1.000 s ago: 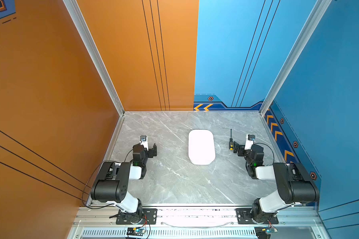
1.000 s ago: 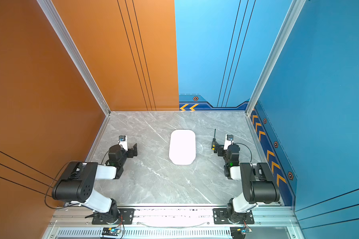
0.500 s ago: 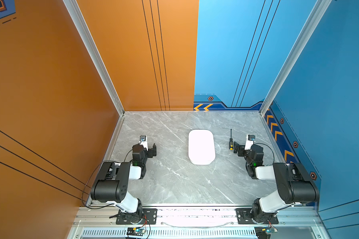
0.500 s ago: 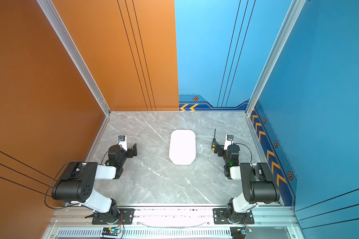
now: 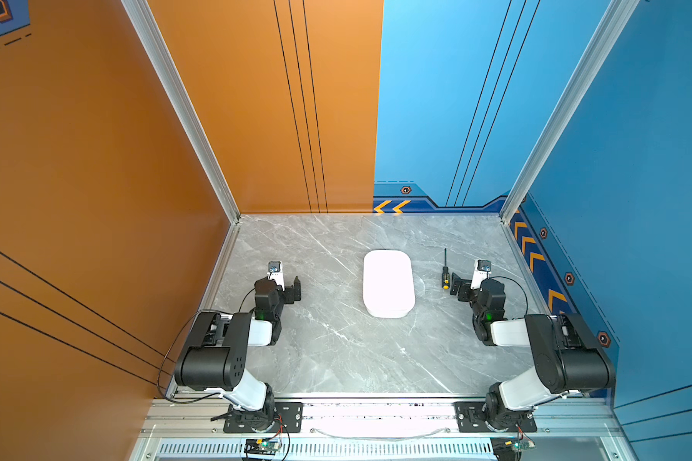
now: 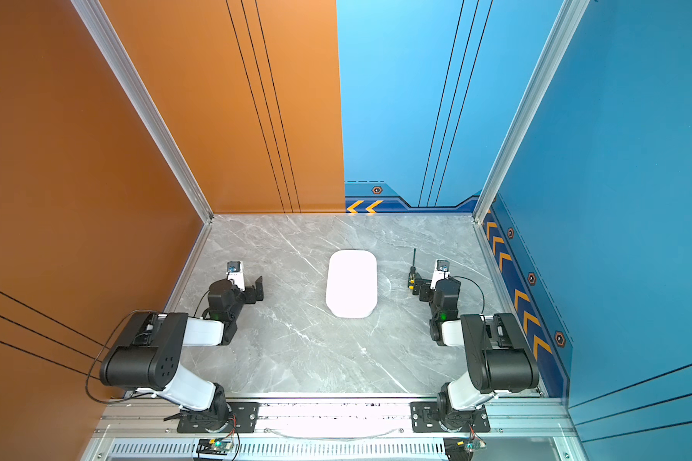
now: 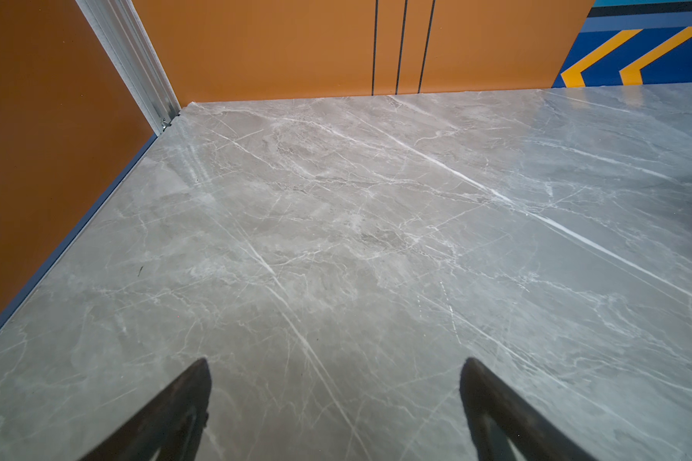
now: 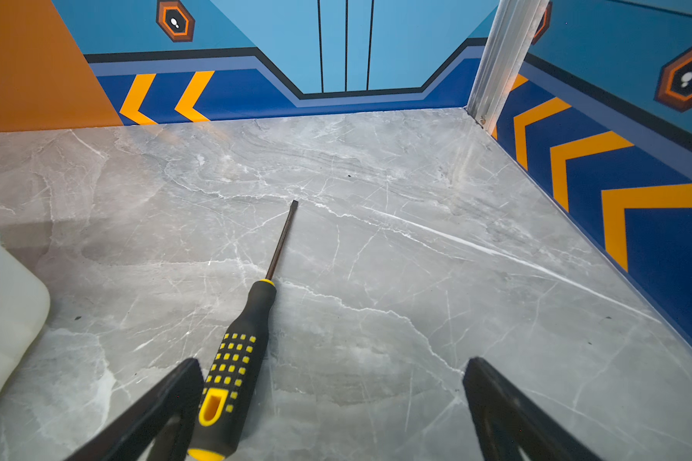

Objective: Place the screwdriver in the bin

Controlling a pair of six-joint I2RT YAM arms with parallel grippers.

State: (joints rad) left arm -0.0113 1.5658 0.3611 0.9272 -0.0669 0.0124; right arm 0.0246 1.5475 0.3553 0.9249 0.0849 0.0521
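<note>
The screwdriver (image 5: 445,274) (image 6: 412,275) lies flat on the grey marble table, to the right of the bin, with its thin black shaft pointing at the back wall. The bin (image 5: 388,284) (image 6: 351,284) is a deep white tub near the table's middle, with nothing in it. My right gripper (image 5: 458,285) (image 6: 422,288) (image 8: 332,367) is open and low, just to the right of the handle. In the right wrist view the black and yellow handle (image 8: 232,371) lies inside the jaws, close beside one finger (image 8: 176,393). My left gripper (image 5: 293,289) (image 6: 256,289) (image 7: 335,365) is open over bare table.
Orange wall panels close off the left side and blue ones the right, with the back half orange and half blue. A corner of the bin (image 8: 5,319) shows in the right wrist view. An aluminium rail (image 5: 376,411) runs along the table's front edge.
</note>
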